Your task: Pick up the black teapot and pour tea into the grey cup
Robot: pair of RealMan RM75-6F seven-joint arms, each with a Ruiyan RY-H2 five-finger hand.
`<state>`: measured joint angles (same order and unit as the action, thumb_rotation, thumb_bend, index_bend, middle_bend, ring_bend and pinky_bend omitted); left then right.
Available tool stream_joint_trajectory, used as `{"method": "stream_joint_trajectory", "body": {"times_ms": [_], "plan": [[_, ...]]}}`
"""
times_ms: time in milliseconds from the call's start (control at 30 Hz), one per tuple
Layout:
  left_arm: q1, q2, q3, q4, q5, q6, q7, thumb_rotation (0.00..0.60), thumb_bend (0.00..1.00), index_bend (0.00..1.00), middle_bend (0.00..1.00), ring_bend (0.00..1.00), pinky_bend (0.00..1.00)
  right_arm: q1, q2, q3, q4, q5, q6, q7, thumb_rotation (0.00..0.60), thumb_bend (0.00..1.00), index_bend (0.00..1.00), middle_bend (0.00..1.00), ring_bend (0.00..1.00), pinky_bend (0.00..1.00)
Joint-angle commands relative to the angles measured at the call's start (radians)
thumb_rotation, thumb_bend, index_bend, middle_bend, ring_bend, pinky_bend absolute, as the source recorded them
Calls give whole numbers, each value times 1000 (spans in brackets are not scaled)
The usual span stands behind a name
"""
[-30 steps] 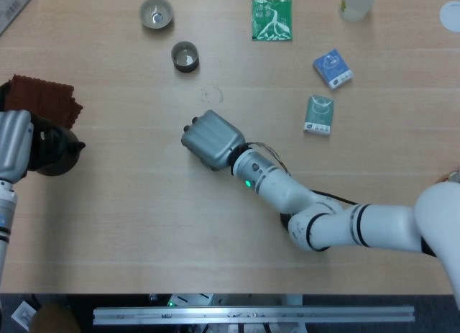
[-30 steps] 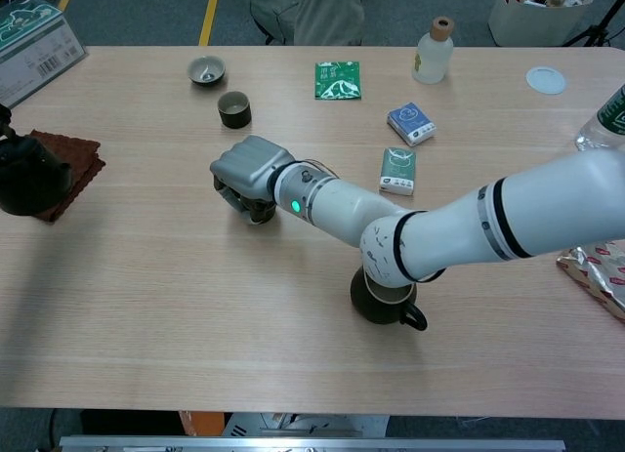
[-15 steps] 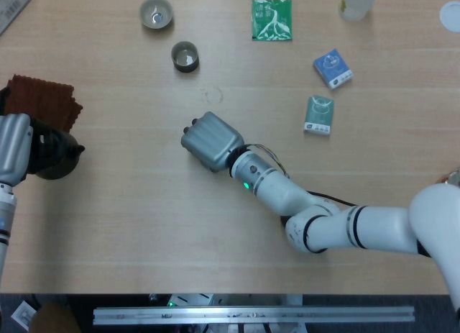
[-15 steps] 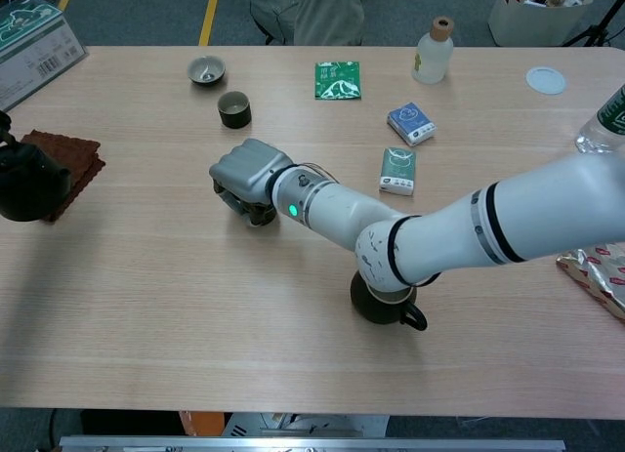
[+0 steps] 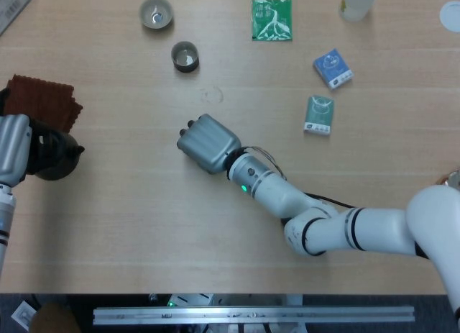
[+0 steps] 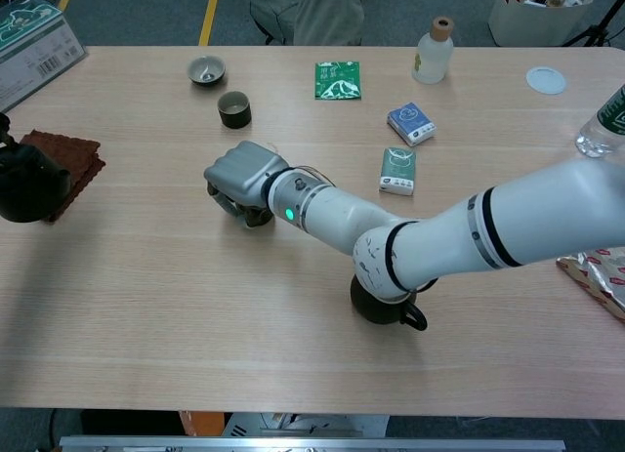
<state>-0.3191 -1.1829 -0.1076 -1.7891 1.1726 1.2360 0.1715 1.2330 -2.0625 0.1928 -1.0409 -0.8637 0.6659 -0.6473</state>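
Right hand (image 6: 237, 177) right of teapot (image 6: 29, 183), fingers curled around something dark, identity unclear. Left hand (image 5: 13, 153) holding teapot up. Risks spilling tea.

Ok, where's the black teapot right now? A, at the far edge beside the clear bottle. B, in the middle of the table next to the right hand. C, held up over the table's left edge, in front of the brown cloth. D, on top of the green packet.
C: the black teapot is held up over the table's left edge, in front of the brown cloth, well apart from the right hand.
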Motion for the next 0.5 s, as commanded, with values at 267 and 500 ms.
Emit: {"method": "stream_joint_trajectory", "body": {"times_ms": [267,500], "plan": [[0,2,-3,5,4,-2,-7,542,358,892,980,772,0,-9,20,25,-30,-17,9,41,600,308,535,396,296,333],[-4,-1,-6,4,7,-4,-6,542,358,892,980,772,0,-39,88,51,-119,-54,26,118,600,308,529,387,278,325]]}}
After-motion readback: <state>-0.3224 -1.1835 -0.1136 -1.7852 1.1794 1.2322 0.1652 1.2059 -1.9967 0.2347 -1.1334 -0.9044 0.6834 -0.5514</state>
